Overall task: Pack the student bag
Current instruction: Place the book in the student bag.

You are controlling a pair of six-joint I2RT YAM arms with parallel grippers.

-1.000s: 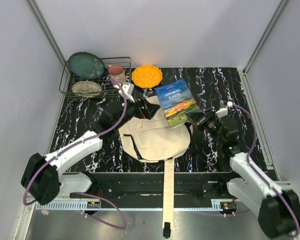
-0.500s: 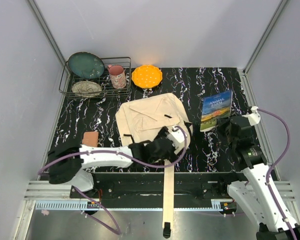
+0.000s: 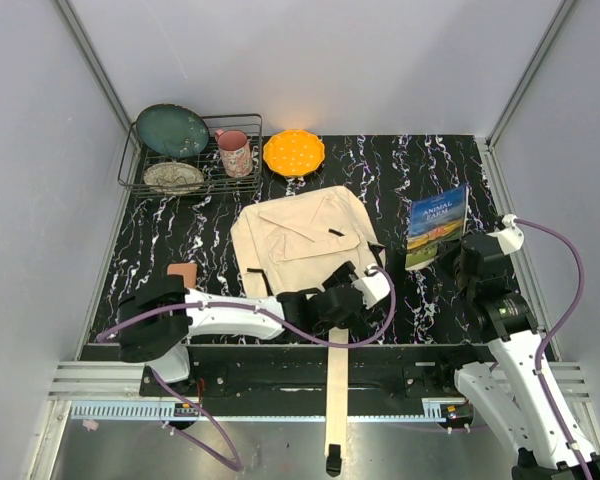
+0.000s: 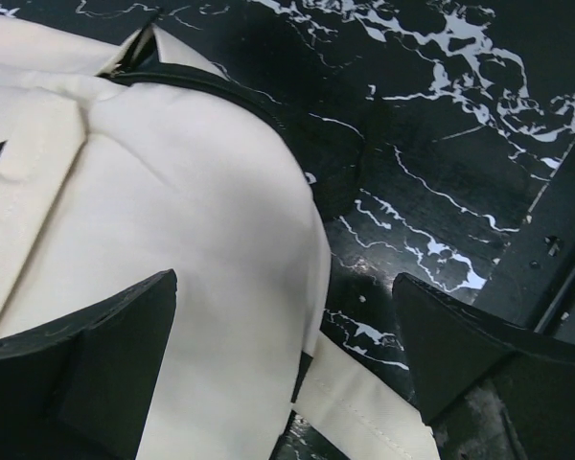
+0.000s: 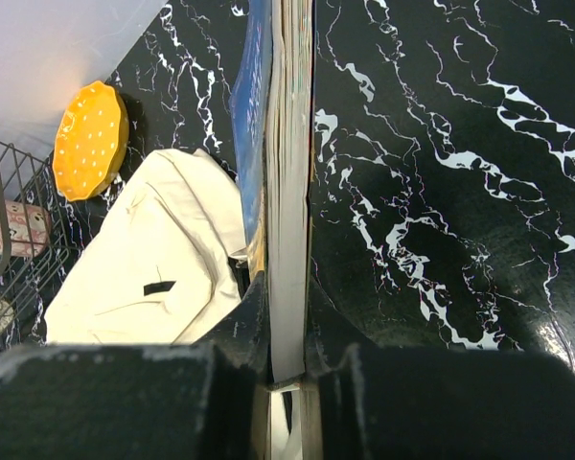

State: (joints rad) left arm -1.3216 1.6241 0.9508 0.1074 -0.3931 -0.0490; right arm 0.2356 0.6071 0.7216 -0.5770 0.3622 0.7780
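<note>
Top view: the student bag (image 3: 298, 238) lies flat mid-table, its long axis near-to-far and its strap (image 3: 337, 380) trailing toward the arm bases. It's unmoved since a moment ago, though the book (image 3: 437, 222) now stands steeper. Left wrist: the left gripper (image 4: 283, 297) gapes wide over the bag's corner. Right wrist: the right gripper (image 5: 287, 379) pinches the book's edge.

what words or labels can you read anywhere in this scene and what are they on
"ANIMAL FARM": on the cover of the book, which the right gripper holds on edge.
Any finer print on that cover: too small to read.
The student bag: no lettering visible.
The pink mug: patterned, nothing legible.
</note>
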